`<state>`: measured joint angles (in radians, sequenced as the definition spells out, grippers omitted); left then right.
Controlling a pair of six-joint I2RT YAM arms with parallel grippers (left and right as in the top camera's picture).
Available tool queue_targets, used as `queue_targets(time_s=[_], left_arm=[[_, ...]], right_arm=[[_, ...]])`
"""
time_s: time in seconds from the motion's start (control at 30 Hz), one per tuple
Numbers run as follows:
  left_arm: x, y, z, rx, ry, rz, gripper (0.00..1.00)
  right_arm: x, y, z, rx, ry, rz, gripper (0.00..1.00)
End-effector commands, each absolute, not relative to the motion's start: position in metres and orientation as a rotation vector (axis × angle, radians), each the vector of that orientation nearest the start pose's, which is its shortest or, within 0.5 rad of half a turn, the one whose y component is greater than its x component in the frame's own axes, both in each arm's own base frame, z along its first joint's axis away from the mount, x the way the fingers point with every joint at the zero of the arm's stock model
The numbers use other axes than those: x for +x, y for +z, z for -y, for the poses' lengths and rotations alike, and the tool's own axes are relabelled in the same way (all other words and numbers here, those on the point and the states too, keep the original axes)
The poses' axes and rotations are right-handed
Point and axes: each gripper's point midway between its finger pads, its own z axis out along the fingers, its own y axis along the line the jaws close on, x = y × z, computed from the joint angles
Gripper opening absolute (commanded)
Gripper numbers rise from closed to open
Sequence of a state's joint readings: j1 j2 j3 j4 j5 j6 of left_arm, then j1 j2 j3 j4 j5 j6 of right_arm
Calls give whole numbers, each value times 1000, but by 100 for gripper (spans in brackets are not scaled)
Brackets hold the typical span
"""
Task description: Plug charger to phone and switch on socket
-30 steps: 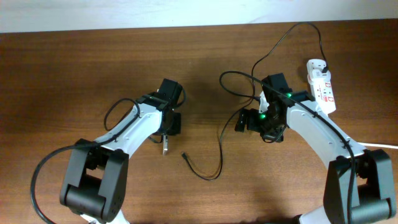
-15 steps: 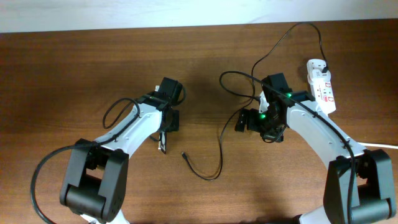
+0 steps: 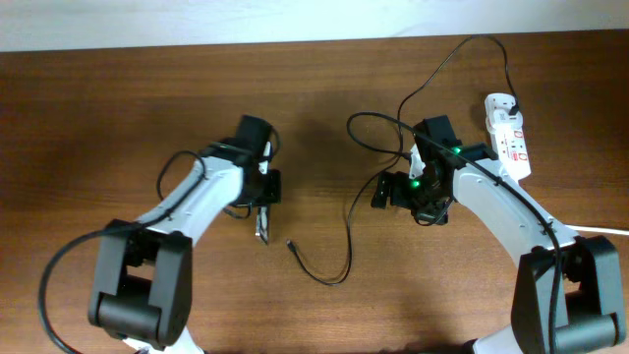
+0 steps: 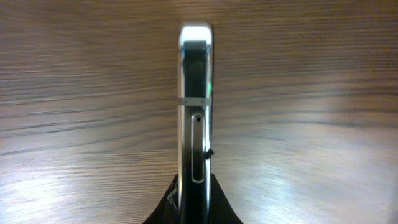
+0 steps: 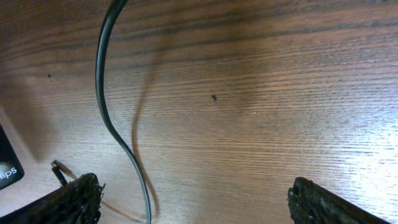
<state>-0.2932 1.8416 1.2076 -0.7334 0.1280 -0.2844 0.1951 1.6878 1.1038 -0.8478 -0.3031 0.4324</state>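
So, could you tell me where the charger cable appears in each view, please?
Overhead: the charger cable loops through the centre of the picture.
Left wrist: not in it.
Right wrist: it runs down the left side.
Shared landmark: the wooden table.

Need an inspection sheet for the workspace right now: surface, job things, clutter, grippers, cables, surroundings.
Surface: brown wood-grain table.
Job's things: phone held edge-on; socket at the table's far right; charger not in the phone, its tip loose on the table.
Clutter: nothing seen.
Grippers: left gripper shut on the phone; right gripper open, holding nothing, over the charger.
Cables: charger loops from the socket's far end to mid-table; thick white cord at the right edge.
Surroundings: pale strip beyond the table's far edge.
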Motion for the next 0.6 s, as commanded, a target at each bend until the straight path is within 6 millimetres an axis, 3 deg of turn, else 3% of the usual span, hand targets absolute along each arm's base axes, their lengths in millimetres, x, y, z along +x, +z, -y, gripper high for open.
queue_targets(time_s=[0.0,0.07,0.17,0.33,0.43,0.57], left_arm=[[365,73,168,22,-1009,-2833,0],[383,99,162,5,-1240,-2671,0],[393,118,151,14,-1392,-2535,0],[391,111,127,-22,-1535,-2372,0],[395,99,108,-95,-1541,-2273,0],[402,93,72,-268,-1519,-2177,0]], right_arm=[[303,52,-111,316,494,-3053,99],[305,52,-112,312,497,-3044,99],[316,54,-114,297,512,-2996,99],[312,58,-128,277,630,-3002,98],[305,64,-157,58,733,-2991,87],[285,66,-211,-216,752,-2969,85]])
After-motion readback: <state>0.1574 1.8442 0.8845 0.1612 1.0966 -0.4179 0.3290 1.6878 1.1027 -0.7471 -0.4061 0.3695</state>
